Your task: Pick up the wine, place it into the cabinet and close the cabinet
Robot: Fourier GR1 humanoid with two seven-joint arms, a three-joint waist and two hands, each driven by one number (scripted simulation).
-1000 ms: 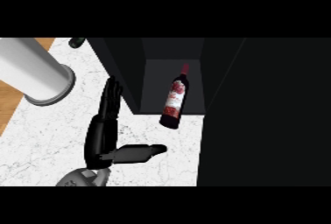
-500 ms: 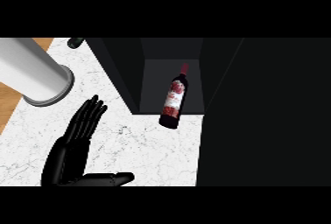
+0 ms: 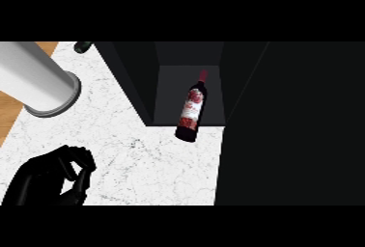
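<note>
The wine bottle [image 3: 191, 110] lies up and to the right of the left hand [image 3: 46, 181], well apart from it. It rests on its side inside the open cabinet [image 3: 135, 77], neck pointing into the back and label facing up. Its dark base pokes just past the front edge of the cabinet floor, out over the white marbled tabletop [image 3: 135, 159]. Nothing touches the bottle.

So the first part looks all but done: the wine is in the cabinet, though not fully tucked in. Closing the cabinet is what remains, and the front is open. With the base sticking out, the bottle may need a nudge further in before a door can shut on it. The broad dark panel [image 3: 292, 125] far to the right of the hand could be the door, but I cannot tell for sure.

The left hand shows at the lower left, over the tabletop, its fingers curled in towards the palm with nothing inside them. The right hand is not in view.

Straight above the hand stands a big grey cylinder [image 3: 32, 77], at the tabletop's left edge, beside a strip of wood [image 3: 14, 116]. Neither has a part in the task
</note>
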